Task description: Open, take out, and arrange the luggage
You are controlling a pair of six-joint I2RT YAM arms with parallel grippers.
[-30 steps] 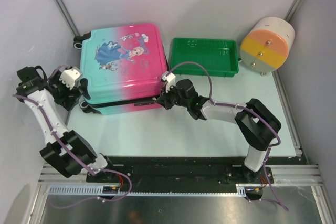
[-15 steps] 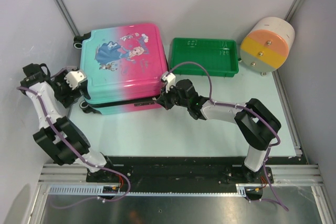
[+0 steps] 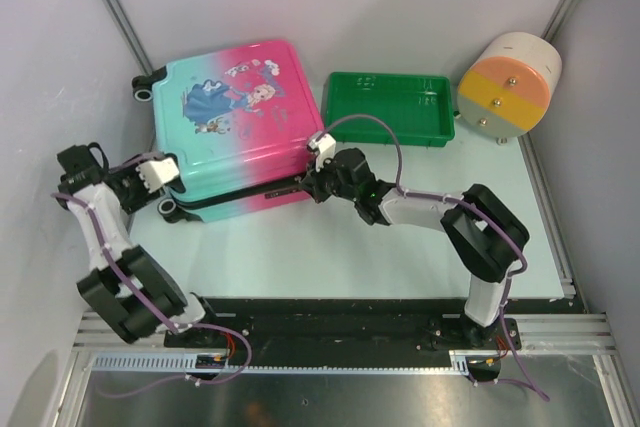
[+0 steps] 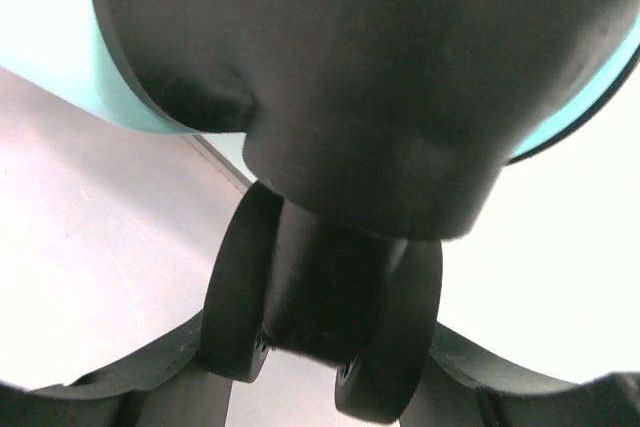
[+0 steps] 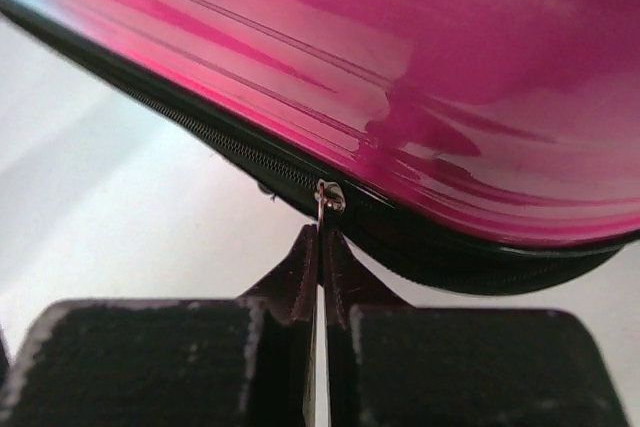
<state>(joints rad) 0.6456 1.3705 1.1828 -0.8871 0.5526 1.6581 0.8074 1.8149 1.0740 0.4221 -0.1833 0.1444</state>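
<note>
The luggage (image 3: 235,122) is seen lying flat and closed on the far left part of the table (image 3: 330,247), its printed shell facing up and its body turned slightly askew. To its right, a green tray (image 3: 388,107) and a white-and-orange cylinder (image 3: 505,82) are found. The left gripper (image 4: 322,342) is placed at the near left corner of the case, where a black double wheel (image 4: 400,337) is framed between its fingers (image 4: 140,377). These fingers are held apart, one on each side of the wheel, but whether they press on it cannot be told. The right gripper (image 5: 320,242) is set at the near right edge, below the pink shell and against the black zipper (image 5: 220,142). Its fingers are brought together and clamped on the small metal zipper pull (image 5: 328,195), which is held upright just above the fingertips.
</note>
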